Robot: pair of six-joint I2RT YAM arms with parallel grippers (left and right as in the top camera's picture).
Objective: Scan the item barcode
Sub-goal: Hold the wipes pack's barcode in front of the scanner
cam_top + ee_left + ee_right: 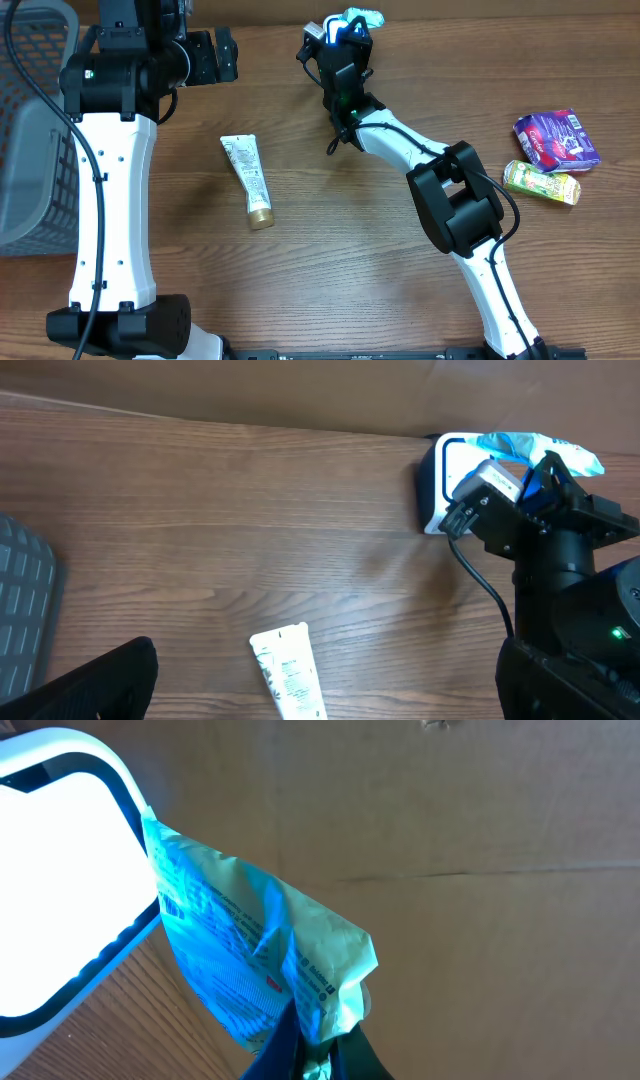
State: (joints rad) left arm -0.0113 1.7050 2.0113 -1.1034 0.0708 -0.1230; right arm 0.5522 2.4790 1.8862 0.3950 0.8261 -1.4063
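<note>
**Trainee:** Where is the item, and what holds it?

**Operator:** My right hand is closed tight on the lower edge of a pale green-and-blue packet. I hold it up at the far edge of the tabletop. My left hand stands wide open and holds nothing, over toward the basket.

**Trainee:** Which relation governs the next move?

**Operator:** Packet to scanner. The scanner's lit window lies just beside the packet, on the left arm's side of it. The packet's long axis runs up from my fingers and leans toward that window. I judge that a small turn or slide toward the window is all a read would need. The right arm is much the nearer.

**Trainee:** What does each view add?

**Operator:**
- **Right wrist:** the print on the packet, and its top corner at the scanner's blue rim. I cannot tell whether they touch, and no barcode is legible.
- **Left wrist:** the scanner body standing on the tabletop, with the packet at its top edge.
- **Overhead:** a tube lying flat, well apart from both hands and nearer the left.
</note>
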